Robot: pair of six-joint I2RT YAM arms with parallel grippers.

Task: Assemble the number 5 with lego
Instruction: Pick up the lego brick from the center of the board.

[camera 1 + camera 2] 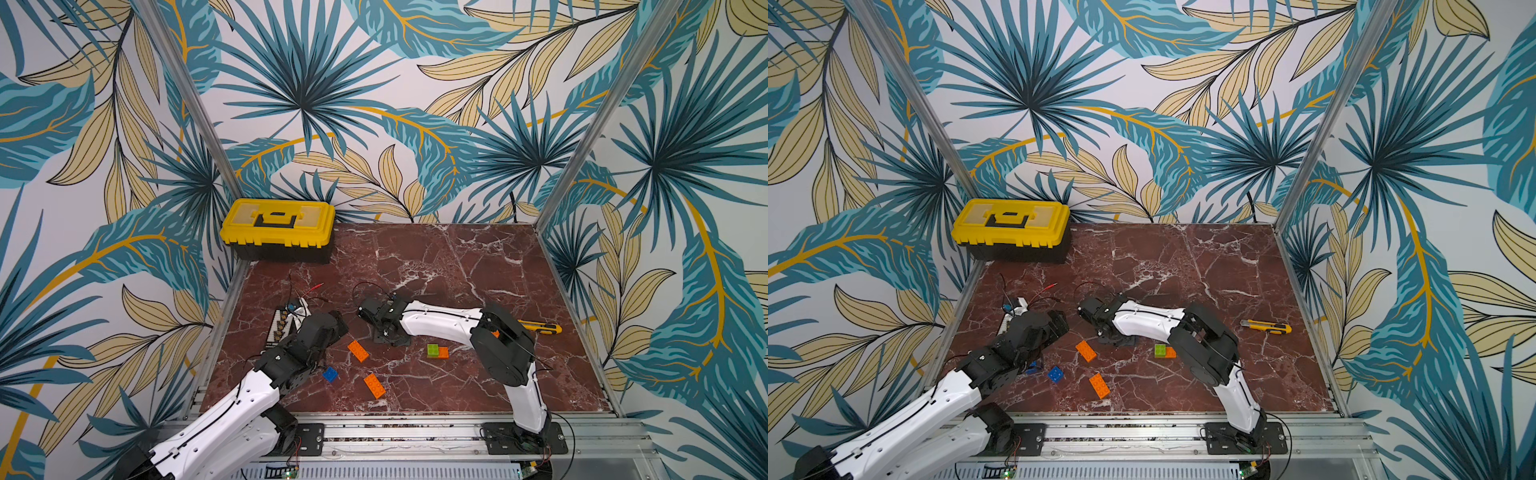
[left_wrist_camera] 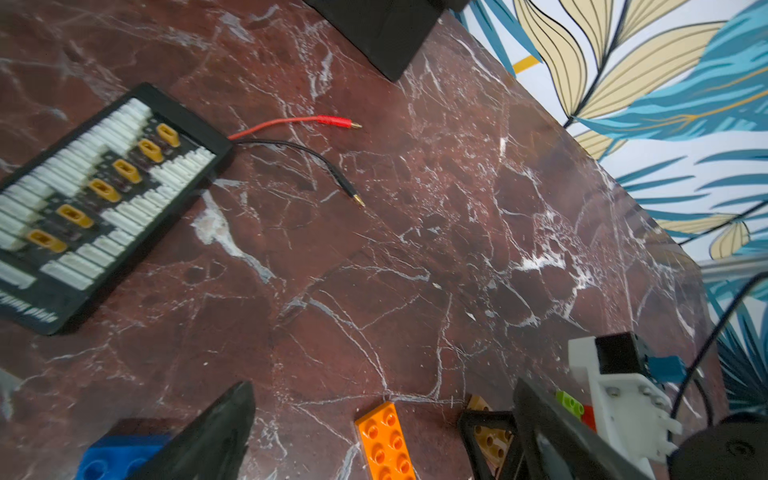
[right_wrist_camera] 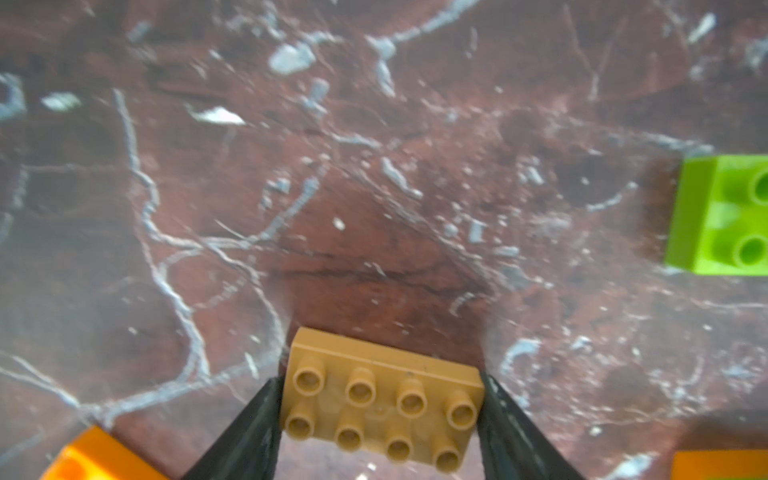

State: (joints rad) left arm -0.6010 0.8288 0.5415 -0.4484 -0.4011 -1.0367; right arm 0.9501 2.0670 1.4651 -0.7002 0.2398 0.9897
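Right tool [image 3: 380, 380] pointed down, pinching tan brick [image 3: 382, 411]; left tool [image 2: 384, 384] wide open, empty.

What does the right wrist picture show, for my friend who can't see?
A tan brick lies on the red marble table between the right gripper's two black fingers, which touch its short ends. A green brick lies off to one side, and bits of orange bricks peek in at two corners.
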